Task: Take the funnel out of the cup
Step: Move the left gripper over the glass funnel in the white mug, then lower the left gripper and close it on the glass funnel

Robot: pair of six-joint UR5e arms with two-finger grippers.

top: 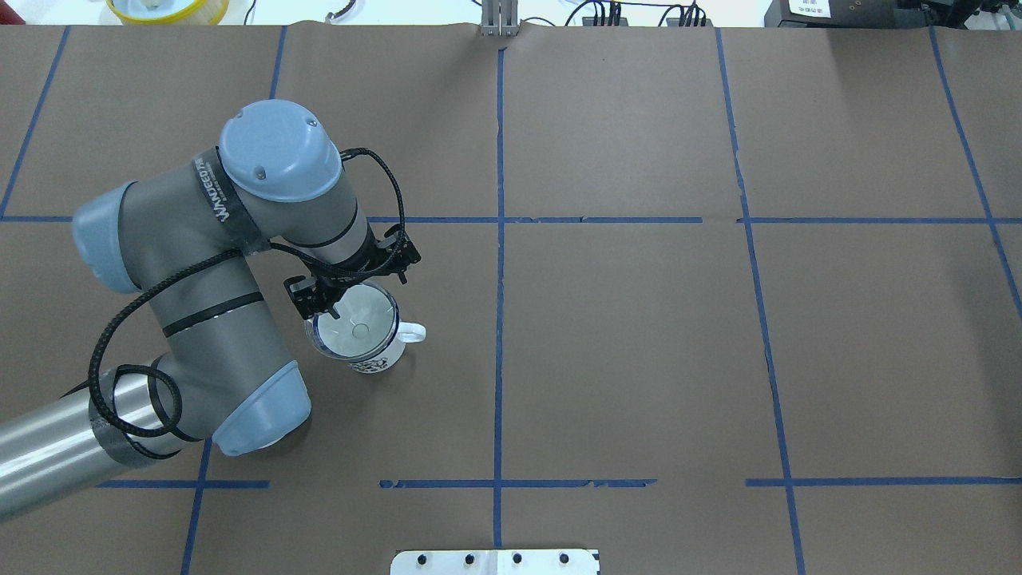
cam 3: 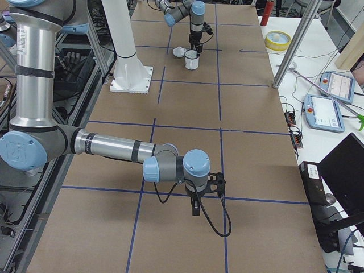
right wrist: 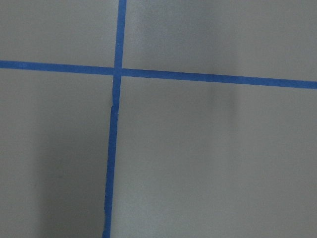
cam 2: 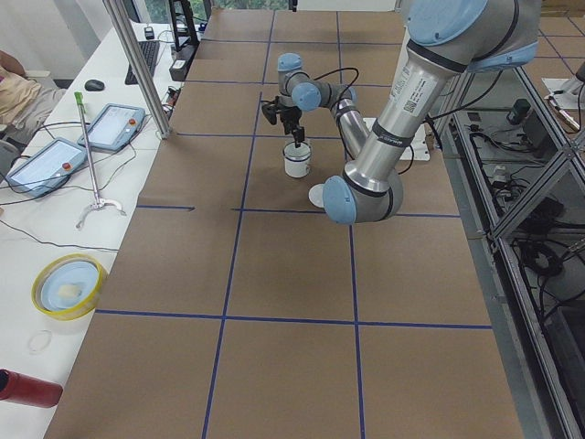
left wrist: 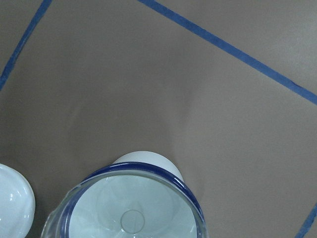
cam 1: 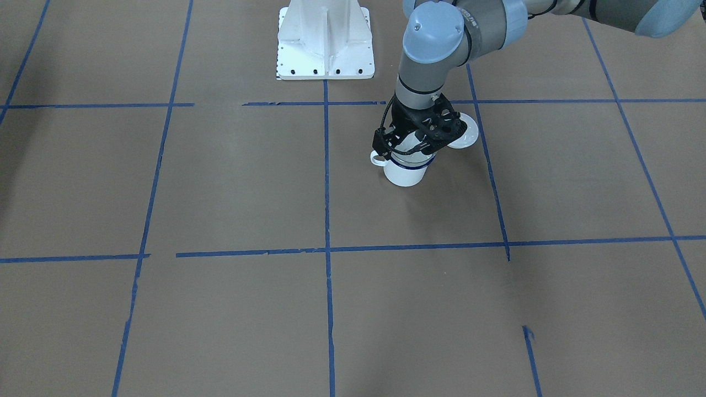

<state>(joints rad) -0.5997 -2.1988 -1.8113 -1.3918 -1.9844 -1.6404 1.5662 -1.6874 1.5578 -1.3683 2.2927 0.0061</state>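
Observation:
The cup (top: 375, 363), a white mug with a dark blue rim (left wrist: 143, 167), stands upright on the brown table with its handle (top: 411, 331) pointing toward the table's middle. The clear funnel (top: 355, 323) sits inside it, its wide rim standing above the mug's rim and its spout hole (left wrist: 131, 218) showing at the centre. My left gripper (top: 335, 299) hangs straight down over the cup's (cam 1: 405, 173) mouth, with its fingers on either side of the mouth. Its fingers are wide open; I cannot tell whether they are moving. My right gripper (cam 3: 196, 211) points down at bare table far off; I cannot tell its state.
A round white lid (cam 1: 466, 138) lies flat on the table right beside the cup, also seen from the left wrist as the lid (left wrist: 12, 198). The white robot base (cam 1: 325, 44) stands behind. Blue tape lines cross the brown surface. A side desk holds tablets (cam 2: 41, 165) and a yellow dish (cam 2: 69, 283).

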